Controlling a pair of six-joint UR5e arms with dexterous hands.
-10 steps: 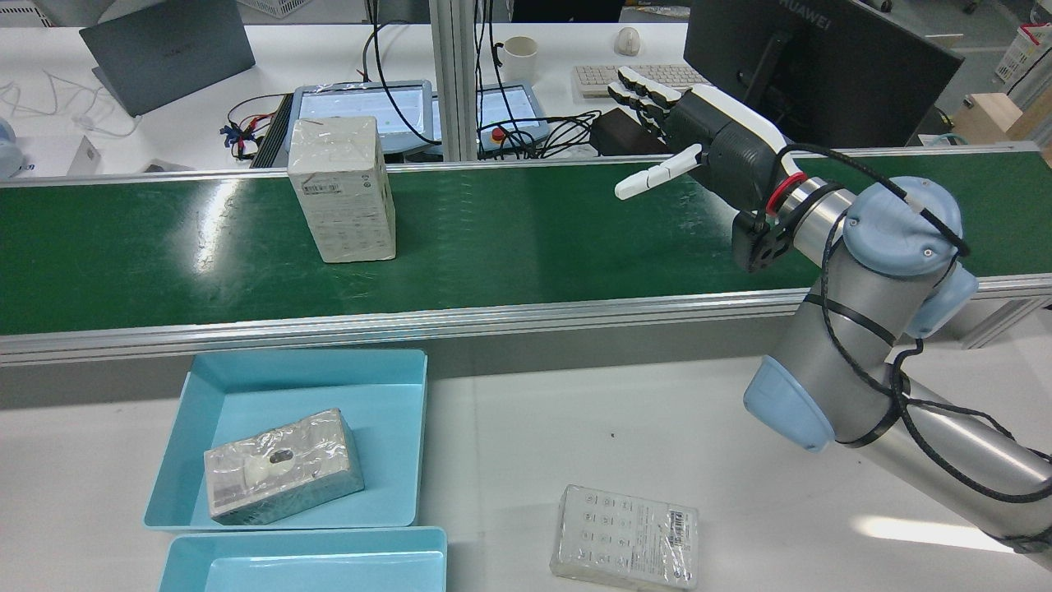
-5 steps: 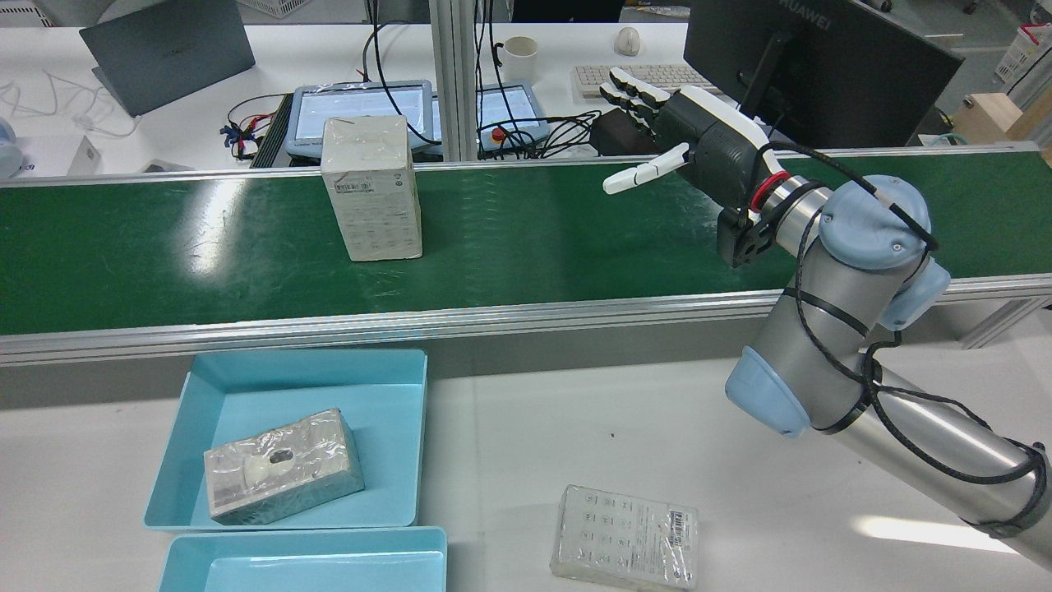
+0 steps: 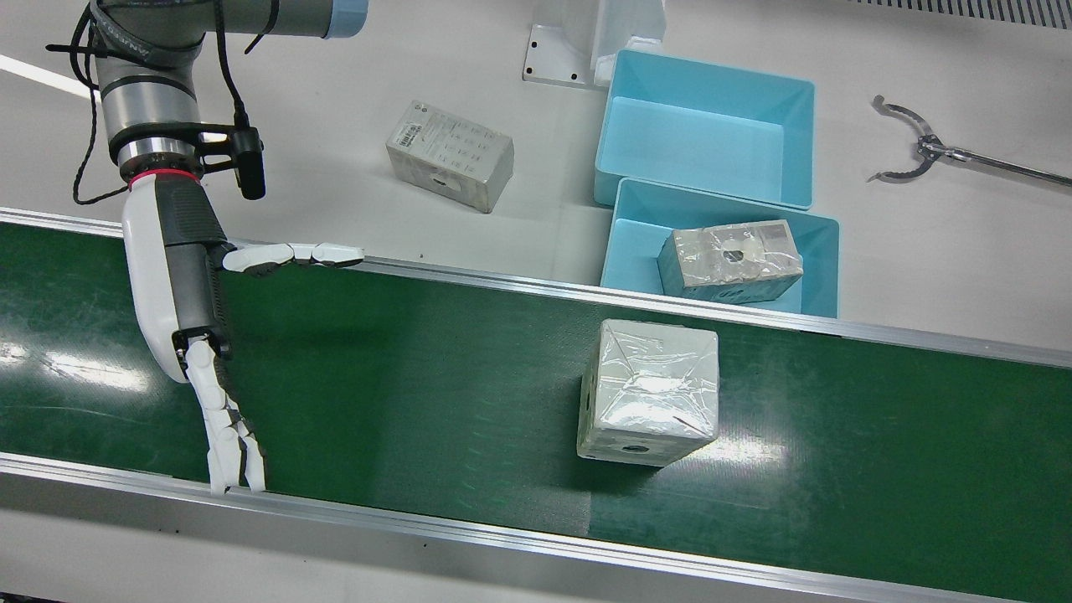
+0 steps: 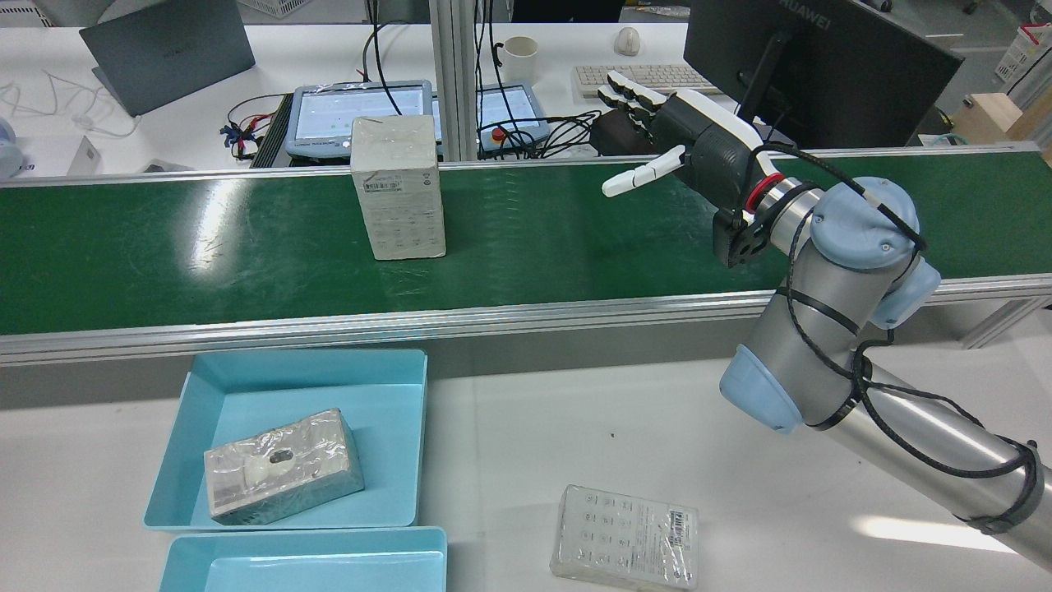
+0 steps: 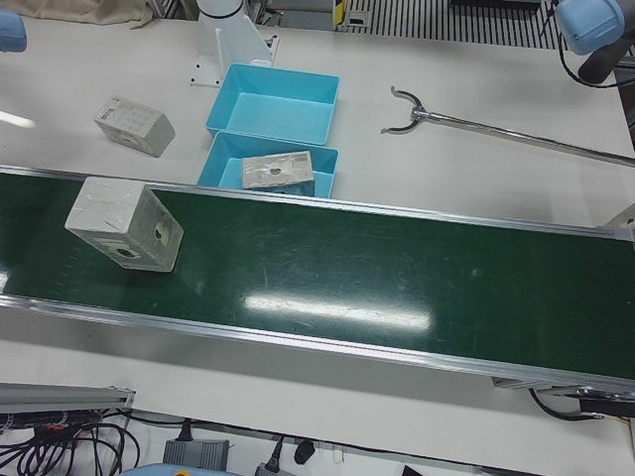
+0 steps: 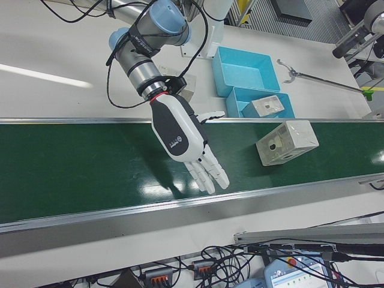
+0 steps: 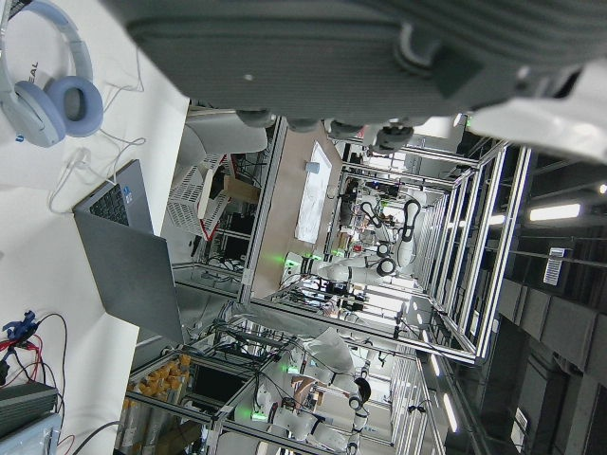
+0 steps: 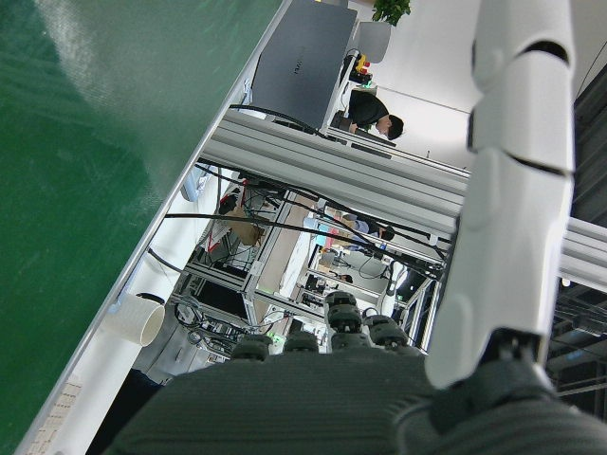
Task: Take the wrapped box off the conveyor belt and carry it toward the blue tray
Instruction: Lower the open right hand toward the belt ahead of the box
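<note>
Nothing stood between the empty, spread-fingered right hand (image 4: pixel 690 140) and the plastic-wrapped white box (image 4: pixel 398 187) on the green conveyor belt (image 4: pixel 205 247); the box had travelled closer since a second earlier.

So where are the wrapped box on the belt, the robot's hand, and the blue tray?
wrapped box (image 3: pixel 649 389), front view, its plastic-wrapped top.
right hand (image 3: pixel 180 276), front view, its palm.
blue tray (image 3: pixel 816 251), front view, its right rim.

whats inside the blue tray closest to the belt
One grey plastic-wrapped box lies flat inside the near blue tray, with bare floor beside it. Whatever is under that box is hidden.
</note>
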